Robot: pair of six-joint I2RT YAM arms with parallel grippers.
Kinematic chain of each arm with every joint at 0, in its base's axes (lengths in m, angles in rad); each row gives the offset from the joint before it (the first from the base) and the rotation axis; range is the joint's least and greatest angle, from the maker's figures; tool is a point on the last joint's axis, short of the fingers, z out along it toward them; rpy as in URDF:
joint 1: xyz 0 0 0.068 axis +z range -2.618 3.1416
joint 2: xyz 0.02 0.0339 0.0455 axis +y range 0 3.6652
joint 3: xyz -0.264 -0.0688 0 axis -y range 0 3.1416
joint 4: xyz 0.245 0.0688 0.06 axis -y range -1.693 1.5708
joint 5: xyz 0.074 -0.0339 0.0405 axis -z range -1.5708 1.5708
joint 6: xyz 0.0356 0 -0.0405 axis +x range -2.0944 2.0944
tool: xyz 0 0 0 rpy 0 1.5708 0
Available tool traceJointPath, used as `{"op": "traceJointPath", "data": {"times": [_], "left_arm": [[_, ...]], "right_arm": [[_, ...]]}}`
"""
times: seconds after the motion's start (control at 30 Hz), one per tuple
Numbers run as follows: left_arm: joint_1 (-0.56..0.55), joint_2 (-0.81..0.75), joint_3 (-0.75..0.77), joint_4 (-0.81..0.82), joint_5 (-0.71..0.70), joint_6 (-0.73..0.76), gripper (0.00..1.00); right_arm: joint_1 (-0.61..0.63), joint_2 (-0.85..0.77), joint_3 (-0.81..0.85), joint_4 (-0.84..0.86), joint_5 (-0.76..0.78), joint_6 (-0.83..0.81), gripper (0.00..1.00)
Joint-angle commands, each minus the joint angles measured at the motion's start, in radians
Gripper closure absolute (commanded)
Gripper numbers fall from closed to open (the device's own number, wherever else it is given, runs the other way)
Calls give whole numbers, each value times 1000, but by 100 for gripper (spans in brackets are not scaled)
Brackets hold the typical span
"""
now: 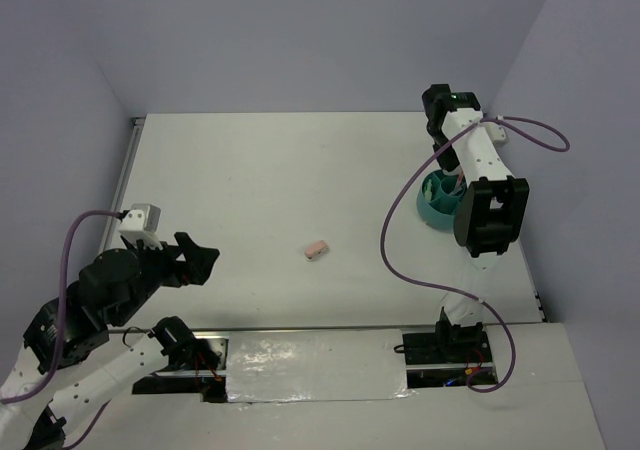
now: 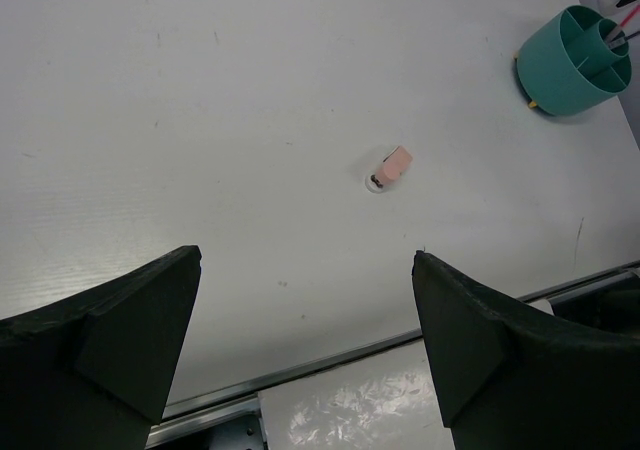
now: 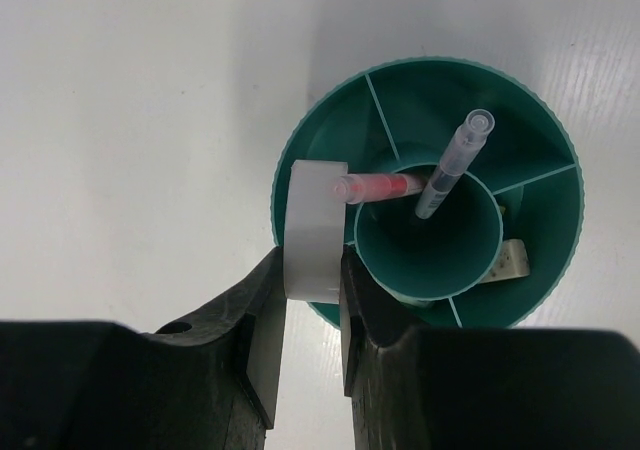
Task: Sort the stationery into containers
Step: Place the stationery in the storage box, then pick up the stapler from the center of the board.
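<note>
The round teal organiser (image 1: 436,206) stands at the right of the table, under my right arm. My right gripper (image 3: 312,282) is shut on a white tape ring (image 3: 312,225) and holds it over the organiser's (image 3: 545,130) left rim. A pink pen (image 3: 380,185) and a clear grey pen (image 3: 455,160) stand in its centre cup. A tan block (image 3: 514,259) lies in an outer compartment. A pink eraser block (image 1: 316,249) lies on the middle of the table, also in the left wrist view (image 2: 396,164). My left gripper (image 2: 305,340) is open and empty, well short of it.
The table's metal front edge (image 2: 330,360) runs just below my left gripper. Grey walls close in the table at the back and on both sides. A purple cable (image 1: 400,220) loops off the right arm beside the organiser.
</note>
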Motion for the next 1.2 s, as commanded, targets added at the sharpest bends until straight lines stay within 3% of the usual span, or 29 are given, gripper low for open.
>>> {"op": "traceJointPath", "data": {"times": [0.0, 0.03, 0.07, 0.1, 0.4, 0.67, 0.83, 0.87, 0.97, 1.07, 1.1, 1.17], "left_arm": [[-2, -18, -3, 35, 4, 21, 1], [-2, -20, -3, 35, 4, 21, 1], [-2, -21, -3, 36, 7, 23, 1], [-2, -20, -3, 36, 7, 23, 1], [-2, -23, -3, 36, 6, 23, 1], [-2, 51, 3, 27, 3, 18, 1], [-2, 173, -2, 32, 24, 13, 1], [-2, 199, -5, 42, 42, 18, 1], [-2, 316, -20, 105, 130, 13, 1], [-5, 437, -69, 258, 211, 4, 1], [-8, 471, -86, 307, 220, 4, 1], [-19, 587, -121, 425, 196, 9, 1]], "right_arm": [[-6, -11, 2, -102, 38, -4, 70], [-4, -11, 0, -91, 35, -9, 69], [-7, -13, -1, -86, 32, -19, 58], [-4, -13, -1, -82, 24, -24, 54], [-4, -29, 2, -13, -5, -111, 44], [54, -154, -13, 394, -331, -600, 31], [125, -250, -26, 492, -564, -838, 23], [131, -269, -54, 497, -717, -878, 22], [181, -390, -218, 549, -925, -995, 22], [286, -574, -398, 648, -934, -1105, 15], [310, -644, -418, 626, -918, -1153, 10], [380, -750, -478, 574, -876, -1176, 9]]}}
